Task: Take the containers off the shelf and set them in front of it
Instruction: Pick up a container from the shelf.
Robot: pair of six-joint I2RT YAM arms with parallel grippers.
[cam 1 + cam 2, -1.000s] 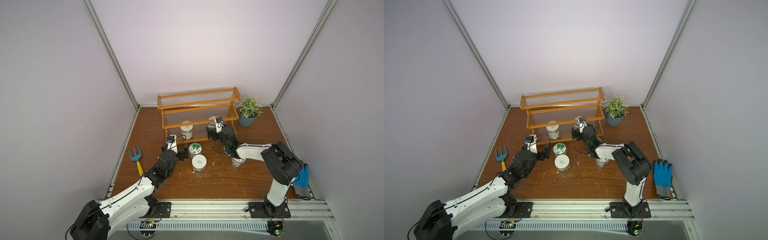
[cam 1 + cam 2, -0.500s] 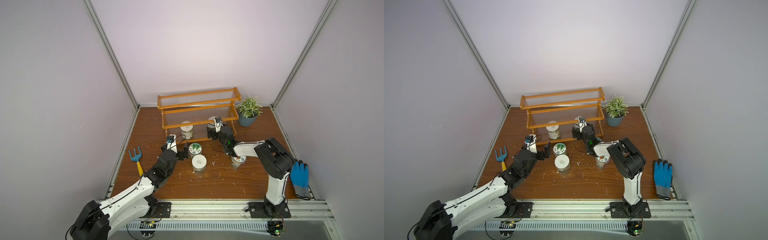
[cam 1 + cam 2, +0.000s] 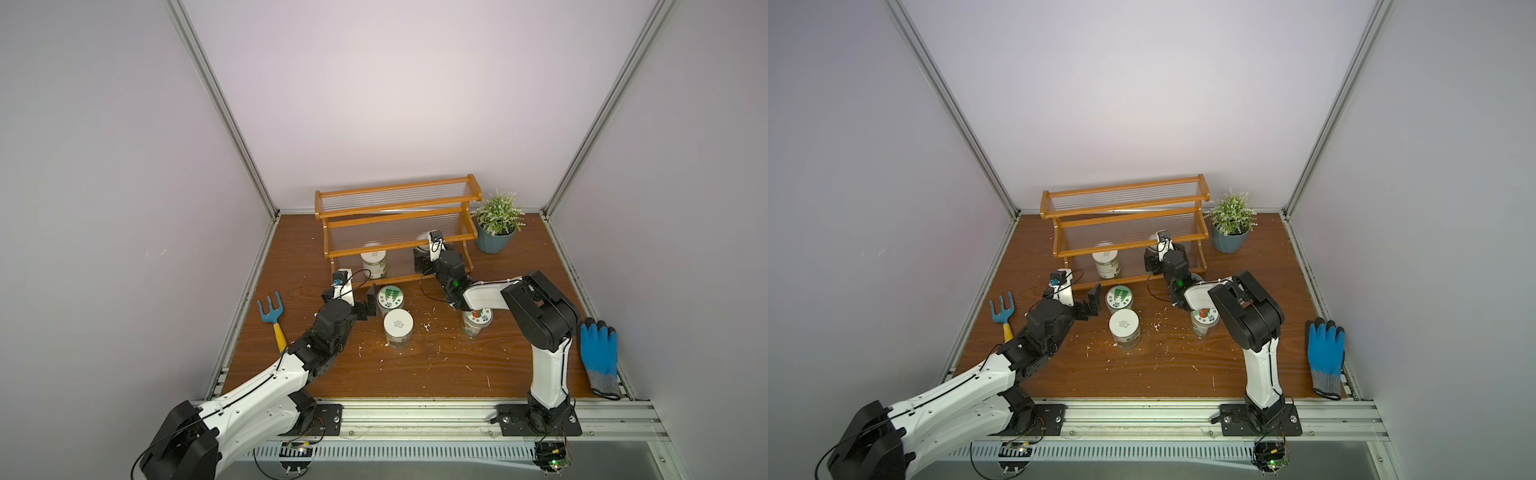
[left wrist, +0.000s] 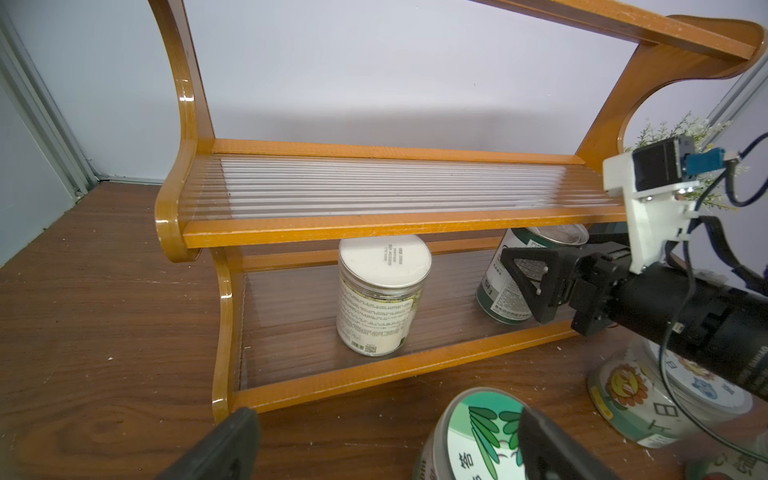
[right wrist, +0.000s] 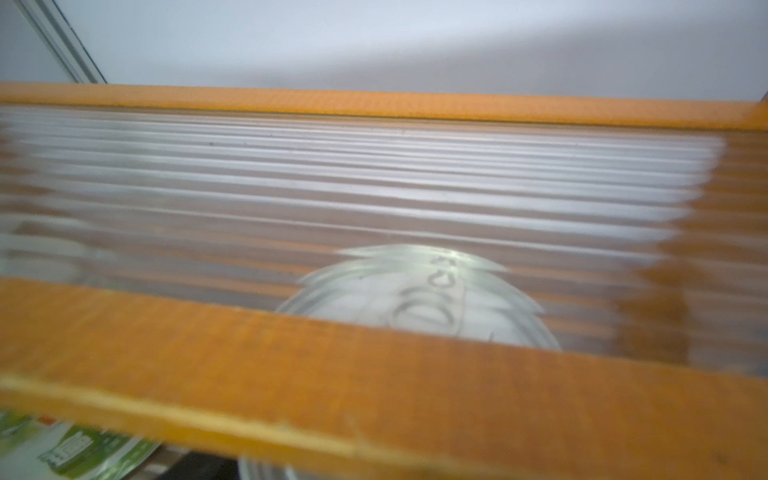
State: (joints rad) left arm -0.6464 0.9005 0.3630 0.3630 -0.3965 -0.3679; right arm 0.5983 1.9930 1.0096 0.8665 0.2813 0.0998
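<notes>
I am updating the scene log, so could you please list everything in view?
shelf: one, orange, back of table
shelved jar: one, white lid, bottom tier
can: one, silver top and green side, bottom tier
tree jar: one, green label, in front of shelf
plain jar: one, white lid, in front of shelf
fruit jar: one, red label, under right arm
flower jar: one, yellow label, under right arm
plant: one, green, blue-grey pot, beside shelf
fork: one, blue, yellow handle, left edge
glove: one, blue, right edge
table: one, brown
left gripper: open, by tree jar
right gripper: at can, grip unclear
</notes>
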